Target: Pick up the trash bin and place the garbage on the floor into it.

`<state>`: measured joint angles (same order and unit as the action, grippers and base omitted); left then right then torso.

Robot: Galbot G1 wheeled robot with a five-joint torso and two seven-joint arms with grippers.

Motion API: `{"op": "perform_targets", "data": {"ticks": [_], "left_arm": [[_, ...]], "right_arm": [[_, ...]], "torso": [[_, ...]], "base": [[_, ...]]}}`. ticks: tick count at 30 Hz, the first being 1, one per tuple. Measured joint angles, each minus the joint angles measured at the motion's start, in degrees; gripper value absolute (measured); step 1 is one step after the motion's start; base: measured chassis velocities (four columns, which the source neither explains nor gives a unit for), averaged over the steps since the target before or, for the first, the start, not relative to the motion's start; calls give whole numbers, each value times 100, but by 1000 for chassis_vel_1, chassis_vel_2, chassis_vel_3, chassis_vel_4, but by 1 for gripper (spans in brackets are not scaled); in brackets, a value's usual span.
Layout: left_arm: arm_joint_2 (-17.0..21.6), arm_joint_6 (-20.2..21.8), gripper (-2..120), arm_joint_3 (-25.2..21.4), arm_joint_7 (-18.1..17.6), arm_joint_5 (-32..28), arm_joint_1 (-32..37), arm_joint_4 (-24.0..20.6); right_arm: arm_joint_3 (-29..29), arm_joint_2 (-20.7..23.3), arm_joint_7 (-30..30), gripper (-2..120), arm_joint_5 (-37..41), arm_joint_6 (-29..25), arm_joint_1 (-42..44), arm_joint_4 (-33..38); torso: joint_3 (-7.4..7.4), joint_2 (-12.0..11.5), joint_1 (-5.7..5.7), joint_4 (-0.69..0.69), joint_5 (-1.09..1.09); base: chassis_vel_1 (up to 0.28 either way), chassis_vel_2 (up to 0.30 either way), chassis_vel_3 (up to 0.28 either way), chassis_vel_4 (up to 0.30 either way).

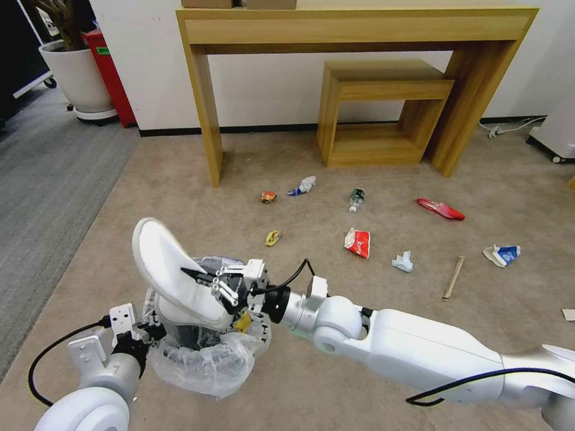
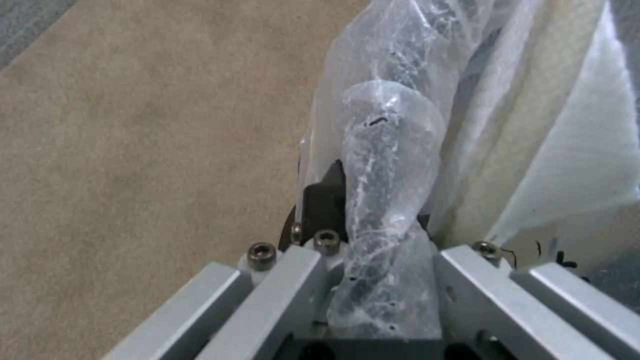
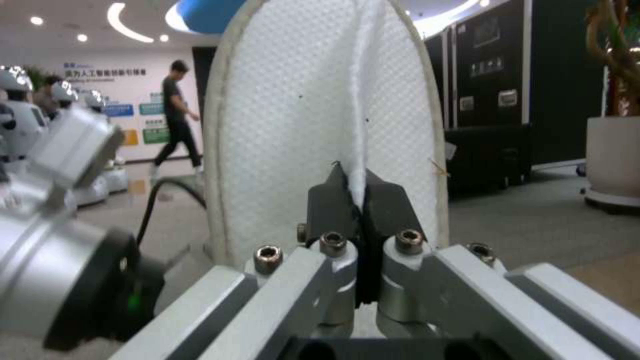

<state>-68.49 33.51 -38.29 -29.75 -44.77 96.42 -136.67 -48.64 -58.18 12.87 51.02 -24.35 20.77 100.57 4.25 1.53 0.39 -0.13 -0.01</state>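
1. the right gripper (image 3: 357,187) is pinching a white slipper (image 1: 171,269); in the right wrist view its two dark fingertips (image 3: 330,202) are pressed together on a fold of the slipper's textured fabric.
2. the slipper is standing tilted over the trash bin (image 1: 206,353), its toe end raised up and to the robot's left, its lower end reaching down inside the bin's mouth.
3. the left gripper (image 1: 144,329) is gripping the bin's rim on the robot's left side; in the left wrist view the crinkly plastic liner (image 2: 383,200) is bunched between its jaws, with a dark finger (image 2: 323,200) lying against it.
4. the bin is sitting low in front of the robot over the beige floor (image 1: 179,185); a small yellow scrap is showing inside it beside the slipper.
5. black marks are showing on the liner, but they are too small to read.
6. litter is lying scattered on the floor ahead: an orange wrapper (image 1: 268,196), a yellow wrapper (image 1: 272,237), a small bottle (image 1: 356,198) with a green label, a red-and-white packet (image 1: 358,242) whose print is unreadable, a red wrapper (image 1: 441,209), a crumpled tissue (image 1: 403,261), a blue-white carton (image 1: 503,254) and a wooden stick (image 1: 453,277).
7. a wooden table (image 1: 359,36) is standing against the wall beyond the litter.
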Motion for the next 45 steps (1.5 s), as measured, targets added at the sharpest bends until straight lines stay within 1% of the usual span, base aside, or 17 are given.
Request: {"op": "perform_targets", "data": {"ticks": [9, 13, 14, 17, 21, 26, 28, 29, 32, 33, 34, 37, 38, 40, 41, 44, 45], "left_arm": [[6, -24, 1, -31, 9, -1, 56, -57], [9, -55, 1, -30, 23, -1, 83, -63], [9, -55, 1, -30, 23, -1, 83, -63], [36, -73, 1, -22, 28, -7, 62, -45], [58, -92, 1, -32, 28, -15, 64, -42], [81, -113, 1, -31, 29, -34, 39, -28], [82, -116, 1, -16, 31, -38, 8, -1], [82, -116, 1, -16, 31, -38, 8, -1], [79, -119, 1, -9, 30, -37, -6, 22], [79, -119, 1, -9, 30, -37, -6, 22], [74, -120, 1, -5, 30, -36, -6, 22], [69, -127, 1, -1, 30, -26, 14, 22], [69, -127, 1, -1, 30, -26, 14, 22], [83, -132, 1, -32, 31, -28, 17, 22], [83, -132, 1, -32, 31, -28, 17, 22], [134, -133, 1, -125, 28, -69, 18, 62], [134, -133, 1, -125, 28, -69, 18, 62]], "right_arm": [[-249, -340, -16, 0, -274, -151, -12, -408], [-340, -683, -18, 0, -467, -246, -49, -761], [-340, -683, -18, 0, -467, -246, -49, -761], [-369, -891, -19, 0, -658, -342, -55, -1026], [-362, -897, -17, 0, -808, -366, -55, -1104], [-254, -670, 16, 0, -1168, -399, -66, -1262], [-217, -605, 40, 10, -1238, -419, -65, -1304], [-217, -605, 40, 10, -1238, -419, -65, -1304], [-200, -545, 60, 25, -1267, -419, -53, -1278], [-200, -545, 60, 25, -1267, -419, -53, -1278], [-199, -541, 62, 28, -1270, -419, -45, -1267], [-197, -566, 67, 42, -1282, -415, -25, -1250], [-197, -566, 67, 42, -1282, -415, -25, -1250], [-190, -568, 68, 51, -1280, -396, -17, -1189], [-190, -568, 68, 51, -1280, -396, -17, -1189], [27, -452, -47, 68, -1150, -233, 59, -866], [27, -452, -47, 68, -1150, -233, 59, -866]], "torso": [[0, 0, 0, 0, 0], [0, 0, 0, 1, -1], [0, 0, 0, 1, -1], [0, 0, 0, 1, 0], [0, 0, 0, 1, 0], [0, 0, 0, -1, 0], [0, 0, 0, -1, 1], [0, 0, 0, -1, 1], [0, 0, 0, 1, 1], [0, 0, 0, 1, 1], [0, 0, 0, 0, 1], [0, 0, 0, 1, 1], [0, 0, 0, 1, 1], [0, 0, 0, 1, 1], [0, 0, 0, 1, 1], [0, 0, 0, 1, 1], [0, 0, 0, 1, 1]], "base": [[0, 0, 0, 0], [0, 0, 0, 0], [0, 0, 0, 0], [0, 0, 0, 0], [0, 0, 0, 0], [0, 0, 0, 0], [0, 0, 0, 0], [0, 0, 0, 0], [0, 0, 0, 0], [0, 0, 0, 0], [0, 0, 0, 0], [0, 0, 0, 0], [0, 0, 0, 0], [0, 0, 0, 0], [0, 0, 0, 0], [0, 0, 0, 0], [0, 0, 0, 0]]}}
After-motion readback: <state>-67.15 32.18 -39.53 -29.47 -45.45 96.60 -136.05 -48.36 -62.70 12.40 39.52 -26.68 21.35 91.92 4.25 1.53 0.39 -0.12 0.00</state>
